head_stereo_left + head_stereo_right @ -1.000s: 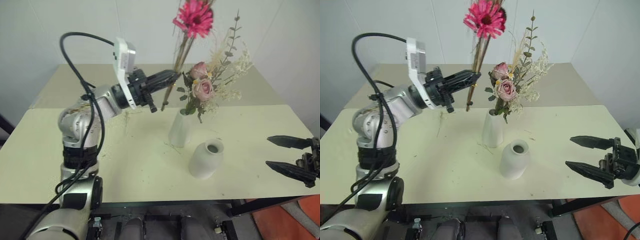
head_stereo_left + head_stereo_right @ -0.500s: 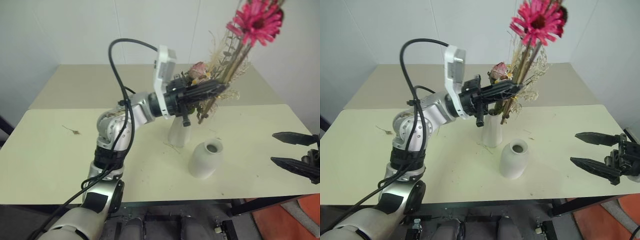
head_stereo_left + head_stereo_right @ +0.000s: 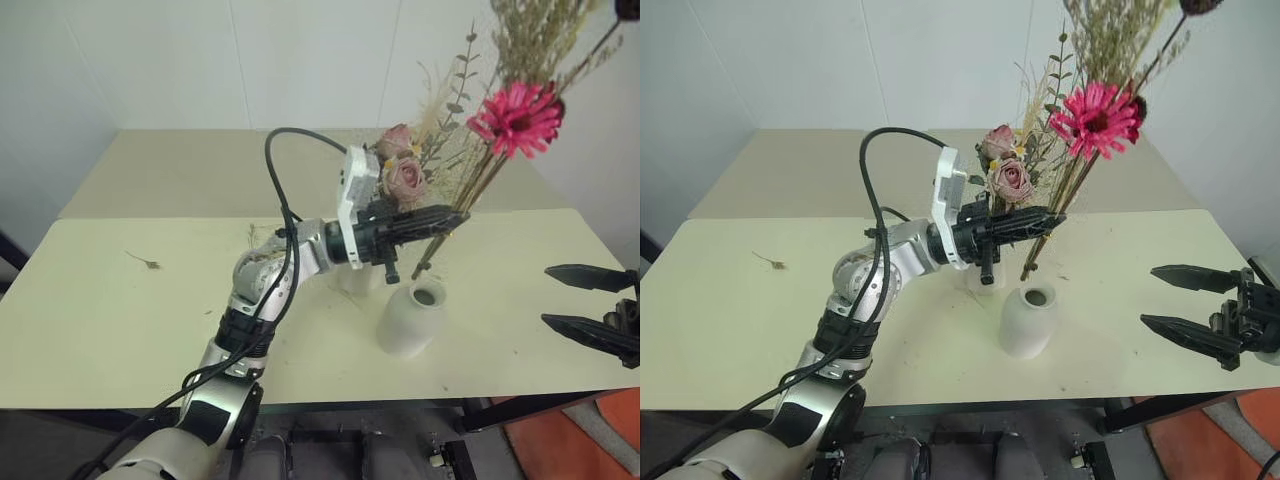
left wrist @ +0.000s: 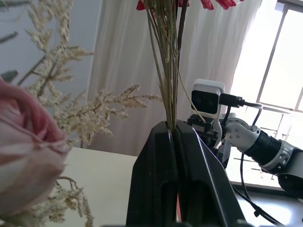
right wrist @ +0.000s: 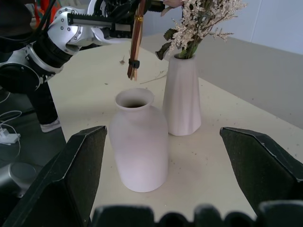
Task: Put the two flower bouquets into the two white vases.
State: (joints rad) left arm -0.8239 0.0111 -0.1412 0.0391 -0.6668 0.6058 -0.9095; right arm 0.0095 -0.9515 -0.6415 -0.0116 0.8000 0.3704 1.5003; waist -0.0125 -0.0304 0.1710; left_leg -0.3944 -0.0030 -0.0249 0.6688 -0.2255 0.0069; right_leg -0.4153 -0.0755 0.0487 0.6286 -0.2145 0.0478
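**Left gripper holds the daisy bunch above the short vase**

The left gripper (image 3: 1048, 216), clamped on the magenta daisy and dried grass bouquet (image 3: 1095, 115), holds its stem ends just above the short rounded white vase (image 3: 1026, 320). The pink rose bouquet (image 3: 1007, 175) fills the tall white cone vase (image 5: 182, 97) close behind. The right gripper (image 3: 1170, 300) waits agape, far right.

Tall vase (image 5: 182, 97) mostly hidden behind left gripper (image 3: 455, 214) & its arm in head views. Daisy bouquet (image 3: 517, 115): grass tops cut off at upper pic edge. Right gripper (image 3: 560, 298) over table's right part, wrist cut off by frame. Rose bouquet (image 4: 28, 151) blurred in left wrist cam.
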